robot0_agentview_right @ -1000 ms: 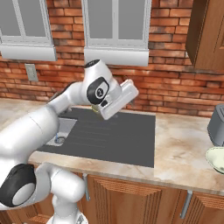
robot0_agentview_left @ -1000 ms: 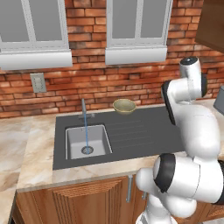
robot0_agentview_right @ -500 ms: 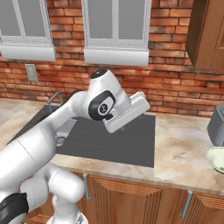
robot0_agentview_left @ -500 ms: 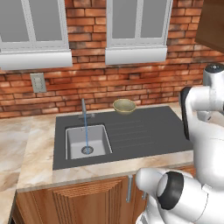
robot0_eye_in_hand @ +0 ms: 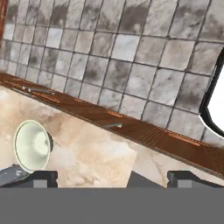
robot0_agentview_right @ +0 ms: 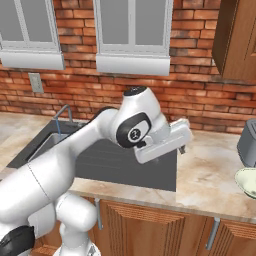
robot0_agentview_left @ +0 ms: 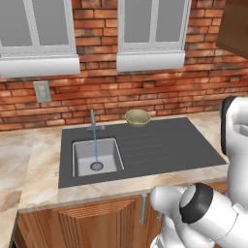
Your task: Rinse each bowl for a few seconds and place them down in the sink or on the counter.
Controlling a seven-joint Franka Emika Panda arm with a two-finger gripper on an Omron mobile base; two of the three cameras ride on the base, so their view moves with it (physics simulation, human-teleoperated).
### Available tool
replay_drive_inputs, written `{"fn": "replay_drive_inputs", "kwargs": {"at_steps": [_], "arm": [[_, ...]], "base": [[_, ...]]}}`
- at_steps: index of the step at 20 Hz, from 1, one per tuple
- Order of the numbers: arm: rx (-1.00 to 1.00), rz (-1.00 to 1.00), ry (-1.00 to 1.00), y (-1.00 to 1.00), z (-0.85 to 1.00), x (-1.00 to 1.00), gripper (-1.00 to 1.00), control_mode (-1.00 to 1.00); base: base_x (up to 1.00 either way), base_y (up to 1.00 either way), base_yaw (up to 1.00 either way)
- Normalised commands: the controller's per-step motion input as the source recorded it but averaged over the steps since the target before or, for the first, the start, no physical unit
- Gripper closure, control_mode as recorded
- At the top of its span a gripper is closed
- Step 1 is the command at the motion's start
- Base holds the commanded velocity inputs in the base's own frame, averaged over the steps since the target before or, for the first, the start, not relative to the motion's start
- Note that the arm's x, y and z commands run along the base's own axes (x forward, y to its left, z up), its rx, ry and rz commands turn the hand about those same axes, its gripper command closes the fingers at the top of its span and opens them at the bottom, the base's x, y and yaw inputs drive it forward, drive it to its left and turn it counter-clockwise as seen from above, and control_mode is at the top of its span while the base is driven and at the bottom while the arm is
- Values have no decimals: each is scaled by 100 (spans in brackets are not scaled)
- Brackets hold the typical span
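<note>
Gripper (robot0_agentview_right: 183, 148) with its fingers apart and empty, held above the counter (robot0_agentview_right: 210, 175) to the right of the sink (robot0_agentview_left: 140, 145). The pale bowl (robot0_eye_in_hand: 31, 145) lies on the counter at about nine o'clock of the fingertips in the hand view (near, not touching). Farther off, the tan bowl (robot0_agentview_left: 138, 117) rests at the sink's back edge, beside the faucet (robot0_agentview_left: 93, 127).

The white arm rises from its base, bends at a dark-jointed elbow and reaches out to the right, forearm nearly level. The gripper (robot0_agentview_right: 183, 148) sits at the far end of the flat white hand, its dark fingertips (robot0_eye_in_hand: 43, 178) spread wide apart with nothing held between them
</note>
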Motion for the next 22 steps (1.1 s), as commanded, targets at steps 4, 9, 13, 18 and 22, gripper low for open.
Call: {"fn": "replay_drive_inputs", "kwargs": {"at_steps": [4, 9, 13, 18, 22], "arm": [[8, -23, 7, -48, 0, -21, -100, -100], [3, -14, 3, -28, -1, -3, -100, -100], [1, -5, 0, -22, -10, 0, -100, -100], [0, 0, 0, -15, -16, 0, -100, -100], [0, 0, 0, -15, -21, 0, -100, -100]], "base": [[0, 0, 0], [0, 0, 0], [0, 0, 0], [0, 0, 0], [0, 0, 0]]}}
